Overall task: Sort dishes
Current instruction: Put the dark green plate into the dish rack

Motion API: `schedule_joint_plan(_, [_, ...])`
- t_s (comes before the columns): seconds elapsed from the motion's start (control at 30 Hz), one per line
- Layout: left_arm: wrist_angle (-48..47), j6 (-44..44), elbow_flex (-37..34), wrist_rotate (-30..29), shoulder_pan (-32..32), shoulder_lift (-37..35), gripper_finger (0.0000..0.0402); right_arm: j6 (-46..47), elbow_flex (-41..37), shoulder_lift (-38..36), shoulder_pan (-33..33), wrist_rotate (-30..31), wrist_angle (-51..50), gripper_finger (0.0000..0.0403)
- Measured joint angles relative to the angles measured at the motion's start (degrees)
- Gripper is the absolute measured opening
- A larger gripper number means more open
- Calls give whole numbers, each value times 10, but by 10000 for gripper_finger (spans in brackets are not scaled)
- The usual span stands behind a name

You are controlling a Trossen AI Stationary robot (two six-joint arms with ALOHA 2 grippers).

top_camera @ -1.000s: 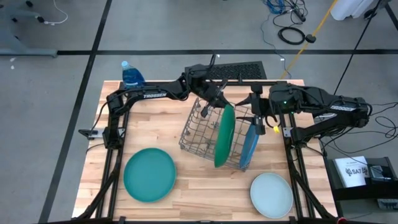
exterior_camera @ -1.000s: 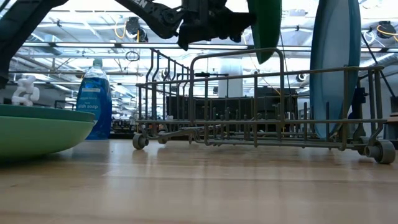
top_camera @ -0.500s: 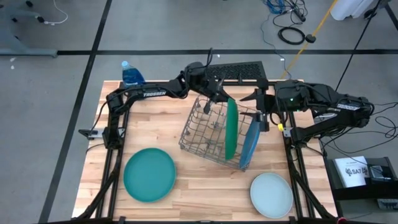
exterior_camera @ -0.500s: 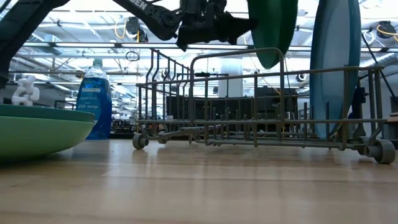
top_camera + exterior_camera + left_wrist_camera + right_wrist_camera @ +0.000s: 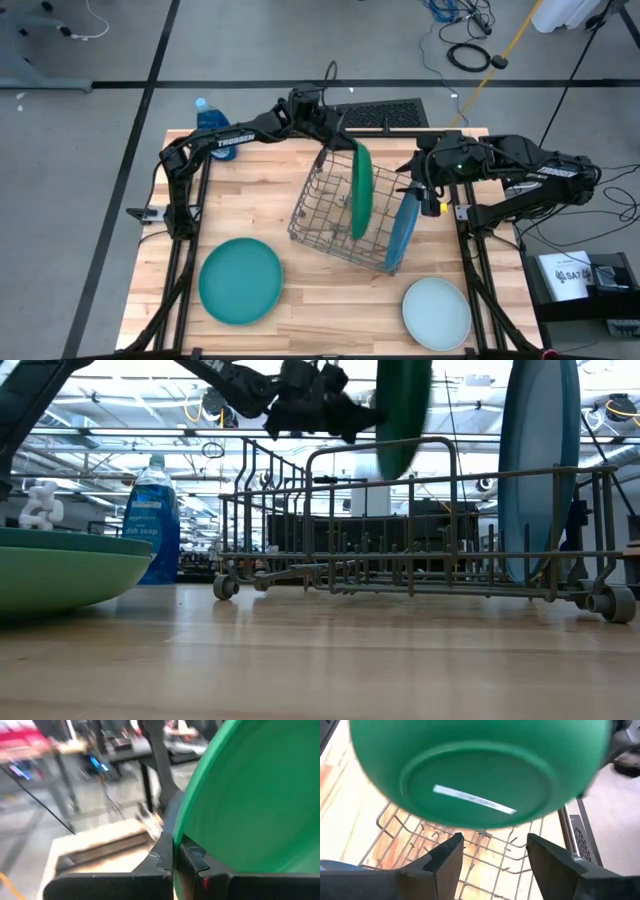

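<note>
Swinging back toward the table's far edge, the left gripper now pinches the dark green plate by its rim, upright above the wire rack. Beside the blue plate, the right gripper hovers, fingers spread, holding nothing.

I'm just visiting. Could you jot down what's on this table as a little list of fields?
Left gripper: shut on the green plate, holding it on edge above the wire rack
Right gripper: open, beside the rack, holding nothing
In rack: blue plate, standing on edge
Flat on table: teal plate, pale plate
Also there: blue bottle
</note>
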Motion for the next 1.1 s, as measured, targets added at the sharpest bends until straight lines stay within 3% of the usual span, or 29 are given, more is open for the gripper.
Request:
schedule_joint_plan(0.2, [-48,28,0,73,8,0,0,-4,0,0,0,0,-1,210])
schedule_joint_plan(0.47, [-45,51,0,71,-2,30,0,-10,0,0,0,0,13,210])
schedule_joint_plan(0.6, [-43,48,0,39,-2,57,0,-8,0,0,0,0,16,210])
schedule_joint_plan(0.7, [0,27,-1,22,-1,68,0,-5,0,0,0,0,16,210])
schedule_joint_plan(0.9, [181,-43,0,24,-27,77,0,-9,0,0,0,-2,24,210])
schedule_joint_plan(1.1, [253,-44,-1,-11,-70,123,0,-10,0,0,0,-12,42,210])
